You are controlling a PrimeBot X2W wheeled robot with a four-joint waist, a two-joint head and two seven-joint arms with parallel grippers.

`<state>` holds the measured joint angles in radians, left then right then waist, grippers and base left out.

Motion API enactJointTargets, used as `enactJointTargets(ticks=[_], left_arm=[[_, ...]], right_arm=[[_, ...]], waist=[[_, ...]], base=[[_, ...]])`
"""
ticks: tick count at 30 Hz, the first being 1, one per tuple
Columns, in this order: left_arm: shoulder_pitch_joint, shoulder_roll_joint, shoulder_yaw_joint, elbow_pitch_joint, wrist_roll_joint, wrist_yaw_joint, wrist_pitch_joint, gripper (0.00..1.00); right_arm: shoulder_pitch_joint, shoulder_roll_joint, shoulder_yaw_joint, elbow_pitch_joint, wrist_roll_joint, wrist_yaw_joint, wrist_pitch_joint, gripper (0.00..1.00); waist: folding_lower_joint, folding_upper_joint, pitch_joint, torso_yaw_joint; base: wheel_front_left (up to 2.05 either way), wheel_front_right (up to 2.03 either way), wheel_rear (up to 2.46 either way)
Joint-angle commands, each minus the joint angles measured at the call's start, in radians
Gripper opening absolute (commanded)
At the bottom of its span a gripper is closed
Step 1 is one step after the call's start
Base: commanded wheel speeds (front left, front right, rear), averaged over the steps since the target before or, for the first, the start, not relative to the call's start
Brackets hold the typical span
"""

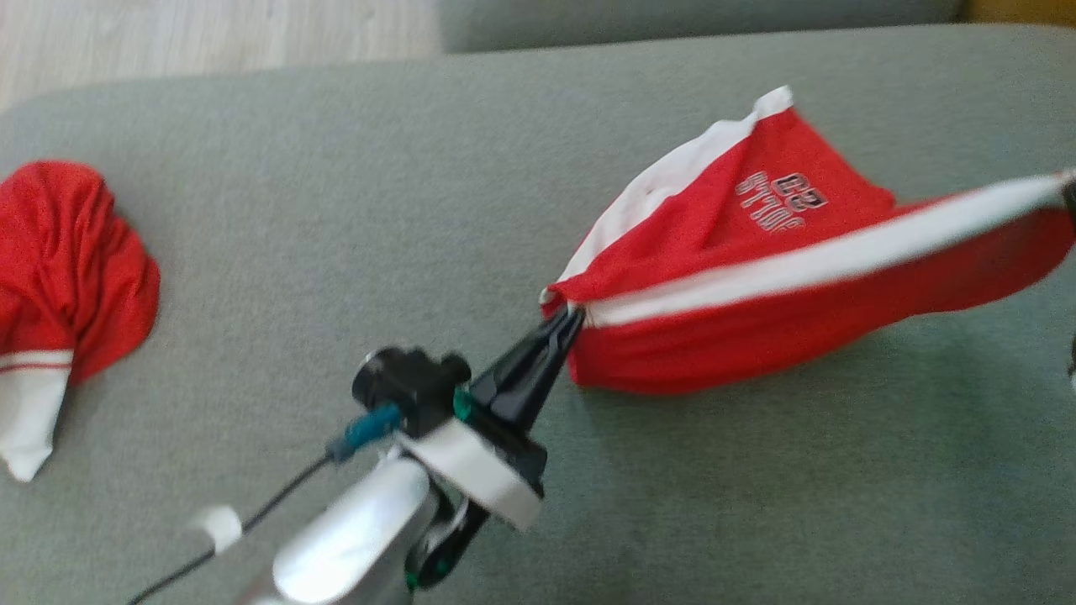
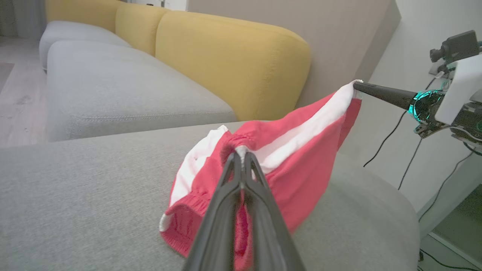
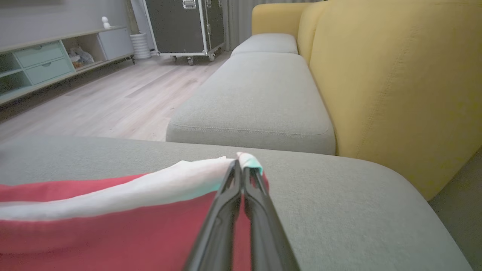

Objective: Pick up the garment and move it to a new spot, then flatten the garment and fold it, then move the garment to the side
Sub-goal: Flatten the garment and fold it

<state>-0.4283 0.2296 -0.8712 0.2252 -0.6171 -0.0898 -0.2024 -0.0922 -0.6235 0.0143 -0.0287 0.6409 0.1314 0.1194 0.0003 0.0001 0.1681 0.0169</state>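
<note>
Red-and-white soft cloth garment (image 1: 756,277) sags onto the grey sofa seat (image 1: 294,210) — left gripper (image 1: 565,323) and right gripper (image 3: 241,165) both pinch its white band (image 1: 807,269) tight. It looks light and floppy (no stiffness) — best held by the corners.

Red garment (image 1: 756,336) w/ white stripe, stretched taut, sagging onto cushion (image 1: 252,252).
</note>
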Motion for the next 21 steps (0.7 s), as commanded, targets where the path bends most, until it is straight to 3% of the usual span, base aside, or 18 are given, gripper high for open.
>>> enactJointTargets(ticks=[1,9,21], left_arm=[[-0.074,-0.012,0.046,0.013,-0.024,-0.010,0.015,0.00],[-0.183,-0.076,0.079,0.131,-0.059,-0.014,0.024,0.00],[-0.330,-0.137,0.082,0.299,-0.082,-0.013,0.033,0.00]], right_arm=[[-0.082,-0.061,0.041,0.018,-0.006,-0.001,0.026,0.00],[-0.324,-0.114,0.190,0.181,0.032,-0.001,0.084,0.00],[-0.648,-0.146,0.453,0.412,0.070,-0.001,0.034,0.00]], waist=[[-0.0003,-0.0001,0.054,0.048],[-0.0003,-0.0001,0.135,0.095],[-0.0003,-0.0001,0.243,0.142]], base=[[0.00,0.00,0.00],[0.00,0.00,0.00],[0.00,0.00,0.00]])
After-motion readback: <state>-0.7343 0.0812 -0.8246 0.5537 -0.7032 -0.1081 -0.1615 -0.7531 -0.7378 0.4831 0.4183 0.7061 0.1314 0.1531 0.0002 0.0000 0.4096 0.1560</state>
